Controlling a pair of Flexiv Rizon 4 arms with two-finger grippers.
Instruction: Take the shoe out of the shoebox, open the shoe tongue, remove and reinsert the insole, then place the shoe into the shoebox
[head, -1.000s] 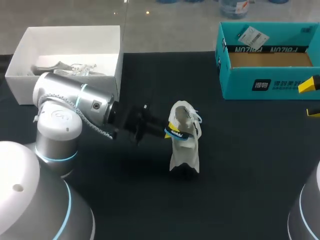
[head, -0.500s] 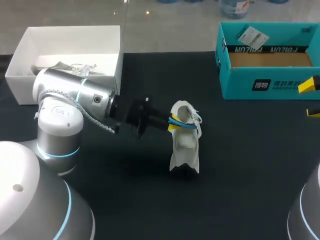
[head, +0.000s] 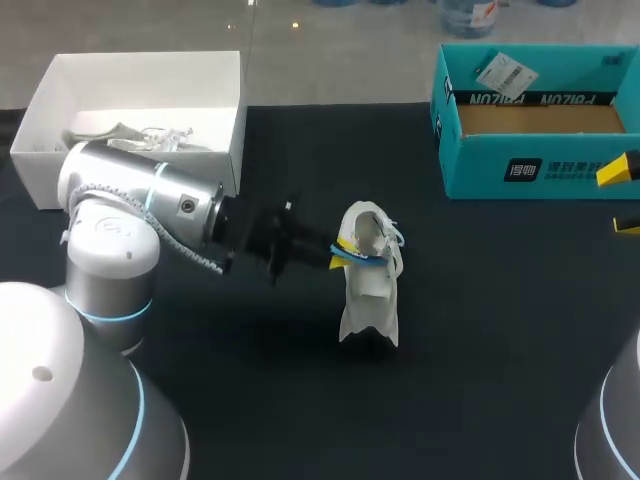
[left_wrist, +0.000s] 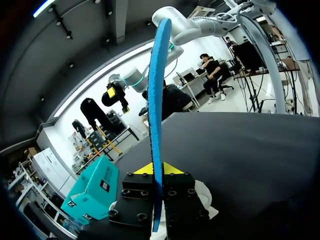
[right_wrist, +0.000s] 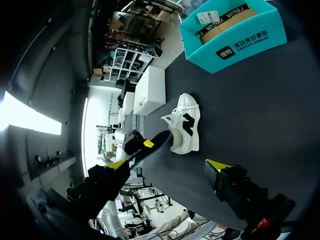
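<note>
A white shoe (head: 368, 290) stands on the dark table near the middle, its opening upward. My left gripper (head: 340, 255) comes in from the left and is shut on a thin blue insole (head: 362, 259), which lies across the shoe's opening. From the left wrist the insole (left_wrist: 157, 110) shows edge-on, rising from between the fingers, with the shoe (left_wrist: 206, 194) just under them. The teal shoebox (head: 540, 160) sits at the back right, open. My right gripper (head: 620, 198) hovers open at the right edge, empty, seen again as the right gripper (right_wrist: 167, 165) facing the shoe (right_wrist: 184, 127).
An open white box (head: 60, 100) holding some pale items stands at the back left, close behind my left arm's elbow. A white tag (head: 505, 72) lies in the teal shoebox. Dark table surface lies between the shoe and the shoebox.
My left gripper with the insole rose a little at the shoe's opening, then dipped slightly, and its wrist turned. The shoe and the right arm stayed put.
</note>
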